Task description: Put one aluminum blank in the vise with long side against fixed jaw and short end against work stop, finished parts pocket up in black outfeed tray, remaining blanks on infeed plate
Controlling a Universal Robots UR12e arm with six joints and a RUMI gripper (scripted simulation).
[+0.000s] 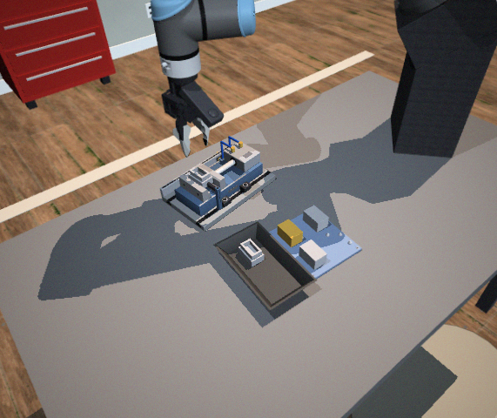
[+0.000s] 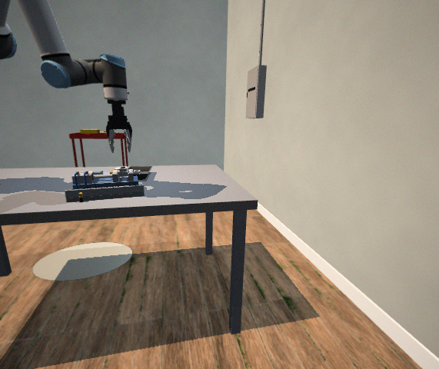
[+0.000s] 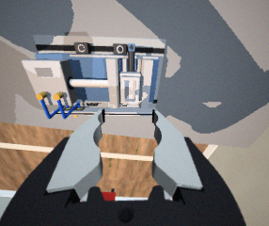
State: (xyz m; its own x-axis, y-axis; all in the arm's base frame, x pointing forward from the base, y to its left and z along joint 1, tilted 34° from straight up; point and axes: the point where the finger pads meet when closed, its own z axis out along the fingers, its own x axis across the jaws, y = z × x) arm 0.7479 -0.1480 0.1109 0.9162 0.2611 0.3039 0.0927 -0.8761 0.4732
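My gripper (image 1: 193,143) is open and empty. It hangs in the air above the far side of the blue vise (image 1: 217,179), clear of it. It also shows in the exterior view (image 2: 118,147) and in the wrist view (image 3: 127,118). A pocketed finished part (image 3: 130,87) (image 1: 202,172) sits in the vise between the jaws, near the end without hoses. A second finished part (image 1: 251,252) lies pocket up in the black outfeed tray (image 1: 266,270). On the blue infeed plate (image 1: 318,243) lie a yellow brass blank (image 1: 290,232), a gray blank (image 1: 315,218) and a lighter gray blank (image 1: 312,253).
The vise's blue hoses (image 1: 230,145) stand up at its far end, close to my fingers. The arm's dark base column (image 1: 441,76) rises at the table's far right. A red drawer cabinet (image 1: 45,44) stands on the floor beyond the table.
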